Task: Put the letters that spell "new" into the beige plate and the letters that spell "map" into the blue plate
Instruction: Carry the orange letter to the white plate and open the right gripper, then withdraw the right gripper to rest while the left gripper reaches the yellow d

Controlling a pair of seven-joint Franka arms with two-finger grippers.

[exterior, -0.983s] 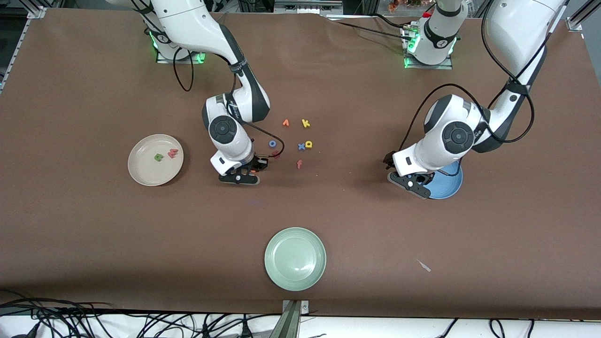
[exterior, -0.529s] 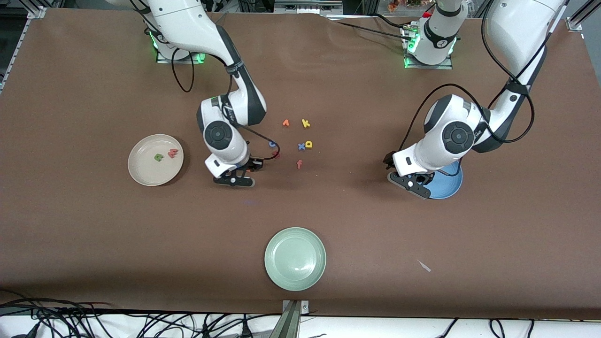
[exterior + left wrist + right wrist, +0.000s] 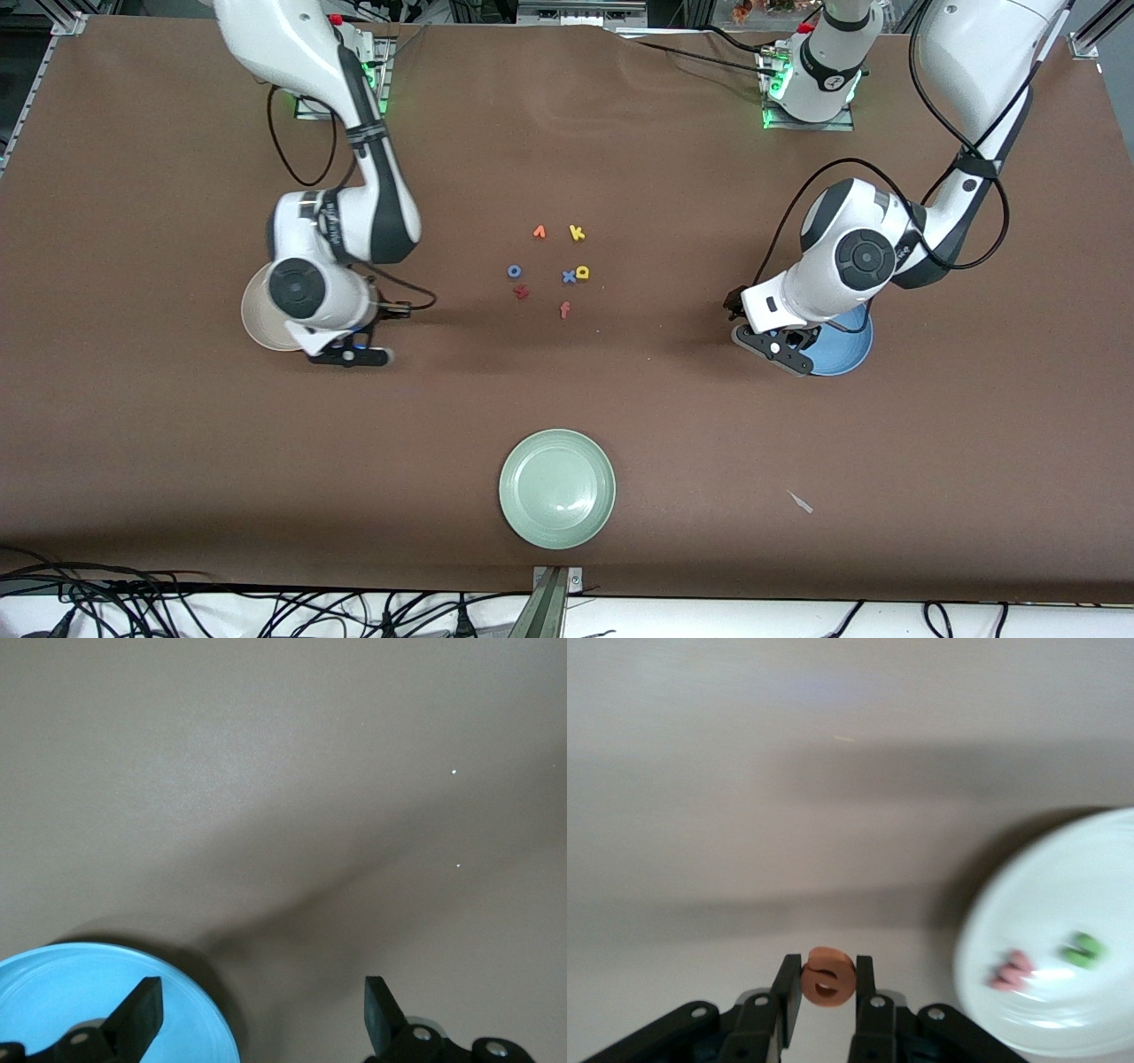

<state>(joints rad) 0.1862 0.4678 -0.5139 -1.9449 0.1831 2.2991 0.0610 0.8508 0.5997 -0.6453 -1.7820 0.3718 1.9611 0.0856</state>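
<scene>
We see the right gripper (image 3: 825,985) carried toward the beige plate (image 3: 1063,930), pinching the orange e (image 3: 827,974); the left gripper (image 3: 261,1014) waits agape by the blue plate (image 3: 53,992).

White arms (image 3: 337,221), black joints, looping black cables

Place: robotics lab.
Surface: wide table (image 3: 673,416) covered in plain brown matting.
Mounts: arm bases bolted to metal plates (image 3: 808,117), green status lights glowing.
Edges: loose cable bundles (image 3: 97,598), aluminium framing (image 3: 1091,34).
</scene>
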